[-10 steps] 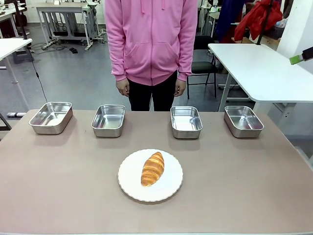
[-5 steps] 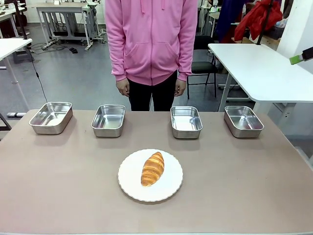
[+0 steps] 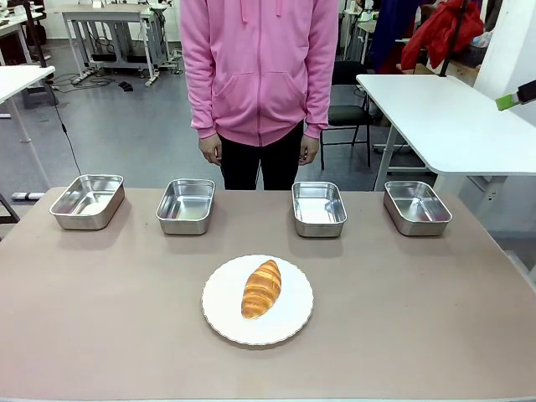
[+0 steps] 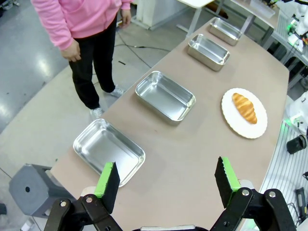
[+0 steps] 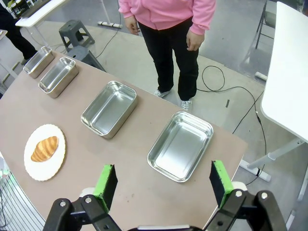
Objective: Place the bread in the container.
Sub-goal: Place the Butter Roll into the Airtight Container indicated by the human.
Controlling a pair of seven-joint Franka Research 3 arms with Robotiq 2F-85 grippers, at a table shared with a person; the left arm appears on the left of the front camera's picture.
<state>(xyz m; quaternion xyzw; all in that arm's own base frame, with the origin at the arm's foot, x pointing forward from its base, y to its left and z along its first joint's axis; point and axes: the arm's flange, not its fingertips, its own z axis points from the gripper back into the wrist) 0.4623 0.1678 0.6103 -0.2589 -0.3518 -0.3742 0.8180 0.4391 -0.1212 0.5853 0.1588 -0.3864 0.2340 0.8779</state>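
The bread, a golden-brown ridged roll, lies on a round white plate at the table's near middle. Several alike steel pans stand in a row behind it, any of which could be the container: far left, mid-left, mid-right, far right. All are empty. My left gripper hangs open high above the table's left end, over the nearest pan, with the bread far off. My right gripper is open high above the right end, near a pan, and the bread lies far to its left.
A person in a pink hoodie stands at the far edge, hands down at the sides. The brown table has free room all around the plate. A green-padded fingertip shows at the upper right edge. A white table stands behind on the right.
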